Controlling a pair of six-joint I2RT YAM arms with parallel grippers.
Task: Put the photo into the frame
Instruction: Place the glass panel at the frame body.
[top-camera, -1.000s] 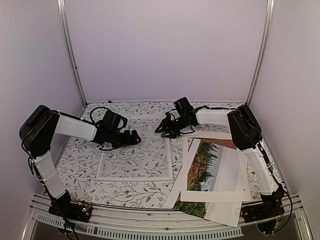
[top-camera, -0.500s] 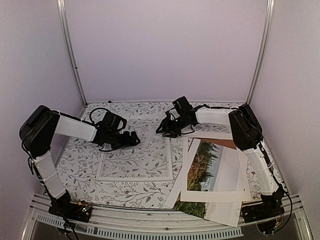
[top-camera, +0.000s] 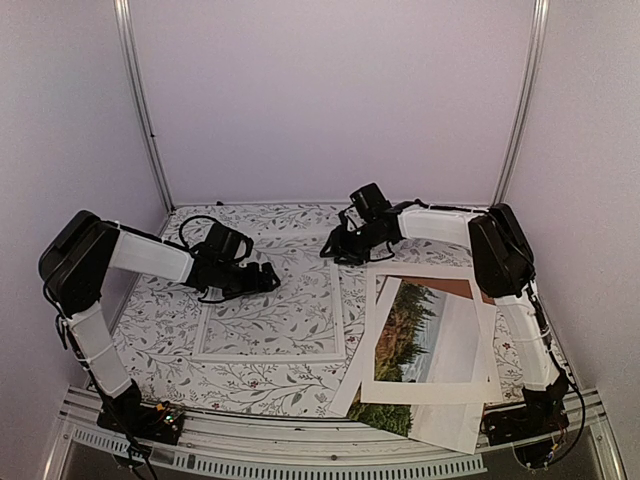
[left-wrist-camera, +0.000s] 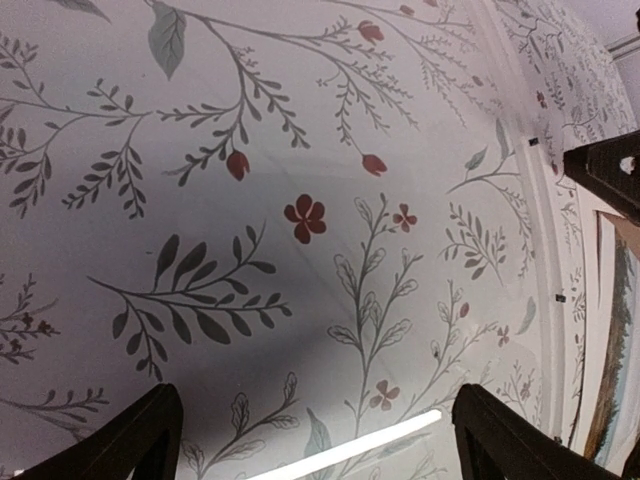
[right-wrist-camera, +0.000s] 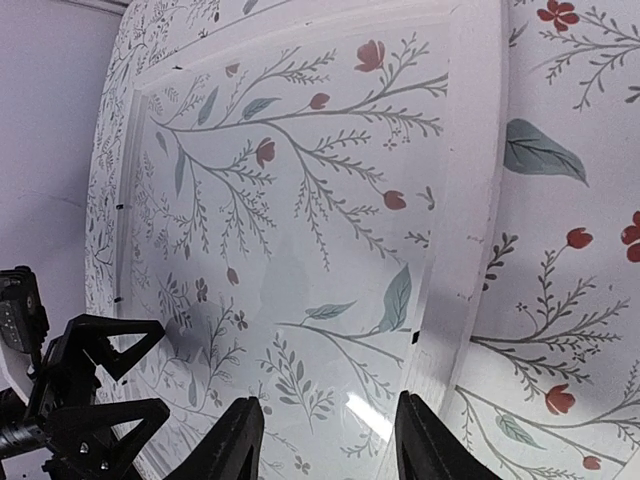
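Note:
The frame (top-camera: 270, 355), white-bordered with a clear pane, lies flat left of centre with nothing in it. The photo (top-camera: 415, 330) lies to its right under a white mat, showing green trees through the mat's window. My left gripper (top-camera: 268, 280) hovers over the frame's pane, open and empty. In the left wrist view its gripper (left-wrist-camera: 320, 455) spans bare pane, and the frame's border (left-wrist-camera: 552, 230) runs down the right. My right gripper (top-camera: 332, 250) stands near the frame's far right corner, jaws partly apart and empty. The right wrist view shows that gripper (right-wrist-camera: 330, 445) above the frame's border (right-wrist-camera: 470, 200).
A white mat (top-camera: 470, 385) covers the photo, and a brown backing board (top-camera: 455, 287) pokes out behind it. The stack overhangs the table's near edge at the right. Metal posts and pale walls close in the back and sides. A floral cloth (top-camera: 290, 225) covers the table.
My right gripper has drawn back and slightly right, towards the frame's far right corner. The left arm has hardly moved. Neither gripper's opening has changed.

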